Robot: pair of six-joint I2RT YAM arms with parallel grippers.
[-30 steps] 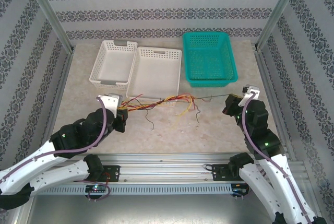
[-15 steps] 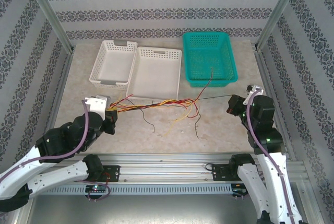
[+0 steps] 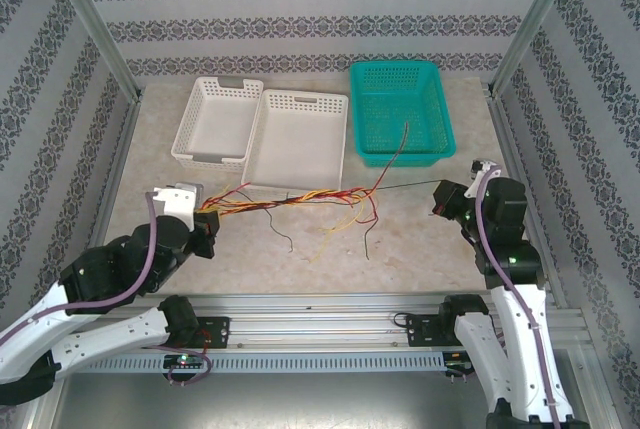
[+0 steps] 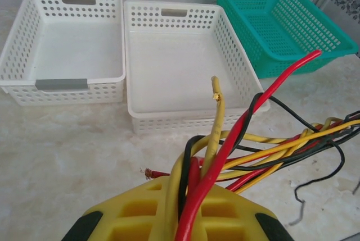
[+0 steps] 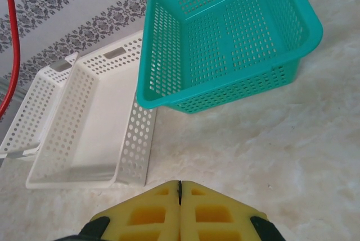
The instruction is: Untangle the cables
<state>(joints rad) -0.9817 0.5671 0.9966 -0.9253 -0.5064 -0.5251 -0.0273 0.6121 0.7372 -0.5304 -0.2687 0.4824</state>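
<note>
The cables [image 3: 300, 199] are a twisted bunch of yellow, red and black wires, stretched in a line just in front of the baskets. My left gripper [image 3: 207, 221] is shut on the bunch's left end. In the left wrist view the wires [image 4: 253, 145] run out from between its yellow pads [image 4: 140, 213]. One thin black cable [image 3: 405, 187] leads right from the bunch to my right gripper [image 3: 441, 197], which is shut on it. A dark strand shows in the seam of its pads [image 5: 180, 187]. A red wire end [image 3: 403, 134] sticks up over the teal basket. Loose ends hang onto the table.
Three baskets stand in a row at the back: a white one [image 3: 184, 129] on the left, a second white one [image 3: 306, 97] in the middle and a teal one [image 3: 395, 66] on the right. Metal frame posts and patterned walls close in both sides.
My left gripper has drawn back to the left with the bunch, and the right one has stayed nearly in place. The cables are pulled straighter. A red wire end has swung up over the teal basket.
</note>
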